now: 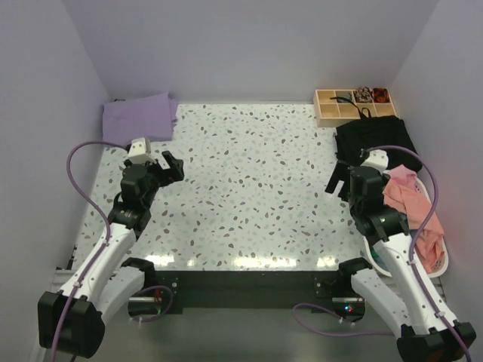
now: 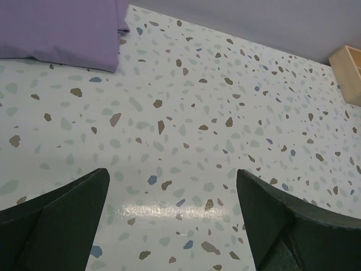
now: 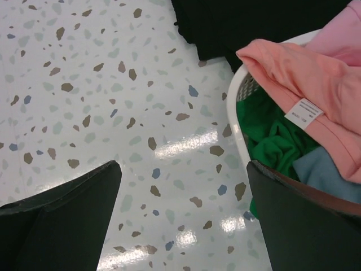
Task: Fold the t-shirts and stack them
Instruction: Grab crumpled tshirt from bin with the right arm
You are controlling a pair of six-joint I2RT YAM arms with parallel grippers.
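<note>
A folded lavender-purple t-shirt [image 1: 139,117] lies at the table's far left corner; it also shows in the left wrist view [image 2: 62,28]. Salmon-pink t-shirts [image 1: 407,200] hang over a white laundry basket [image 1: 445,260] at the right edge. In the right wrist view the salmon shirt [image 3: 293,73] lies over green cloth [image 3: 271,135] and a bit of slate-blue cloth [image 3: 324,175] inside the basket's rim [image 3: 236,107]. My left gripper [image 1: 172,167] [image 2: 172,175] is open and empty over bare table. My right gripper [image 1: 337,183] [image 3: 183,166] is open and empty, just left of the basket.
A black cloth [image 1: 375,139] [image 3: 254,22] lies at the far right, behind the basket. A wooden compartment box [image 1: 355,105] with small items stands at the back right corner; its corner shows in the left wrist view [image 2: 350,70]. Walls close in the table on three sides.
</note>
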